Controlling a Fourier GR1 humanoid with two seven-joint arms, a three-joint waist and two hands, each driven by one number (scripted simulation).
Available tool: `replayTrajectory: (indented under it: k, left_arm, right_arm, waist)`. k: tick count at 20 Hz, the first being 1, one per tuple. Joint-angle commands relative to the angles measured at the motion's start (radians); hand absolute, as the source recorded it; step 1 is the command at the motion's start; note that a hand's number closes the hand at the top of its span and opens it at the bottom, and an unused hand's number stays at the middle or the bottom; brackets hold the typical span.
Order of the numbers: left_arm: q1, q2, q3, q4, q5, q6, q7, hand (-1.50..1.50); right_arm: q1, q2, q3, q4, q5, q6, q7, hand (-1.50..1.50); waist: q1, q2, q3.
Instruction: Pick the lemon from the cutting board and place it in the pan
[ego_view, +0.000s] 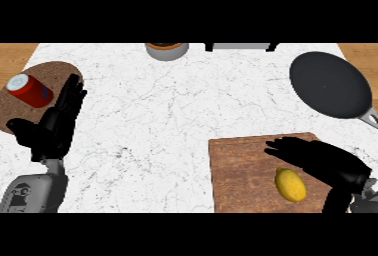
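Looking down on the marble counter (170, 115), I see the lemon (291, 185) lying on the wooden cutting board (240, 175) at lower right, untouched — my right hand (314, 156) hovers just beside it, fingers extended and relaxed, gripping nothing. The dark pan (330, 85) sits well apart at upper right. My left hand (57, 122) rests open at the left edge, fingers up — beside a red can (29, 91) on a round brown mat (44, 75).

This is a kitchen: a white marble-patterned counter top (177, 115) carries a dark round frying pan (329, 91), a brown wooden cutting board (244, 175), a yellow lemon (290, 185) and a red can (29, 91) on a round cork mat (44, 75).
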Motion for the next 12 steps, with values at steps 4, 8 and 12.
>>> replayTrajectory:
  k: [4,8,12]
  left_arm:
    - [-0.048,-0.012,0.026,0.099,-0.012,-0.009,-0.053,0.0]
    - [-0.045,-0.015,0.02,0.063,-0.028,-0.009,-0.025,0.0]
    - [-0.045,0.007,0.056,0.098,-0.014,-0.032,-0.053,0.0]
  right_arm:
    - [-0.042,0.092,0.064,0.048,0.133,-0.012,0.047,-1.5]
    - [0.008,0.041,0.029,0.124,0.166,-0.072,-0.07,-1.5]
    - [-0.051,0.101,0.056,0.234,0.221,-0.08,-0.051,-1.5]
  waist:
    - [0.0,0.001,0.0]
    - [-0.001,0.0,0.0]
    - [0.001,0.001,0.0]
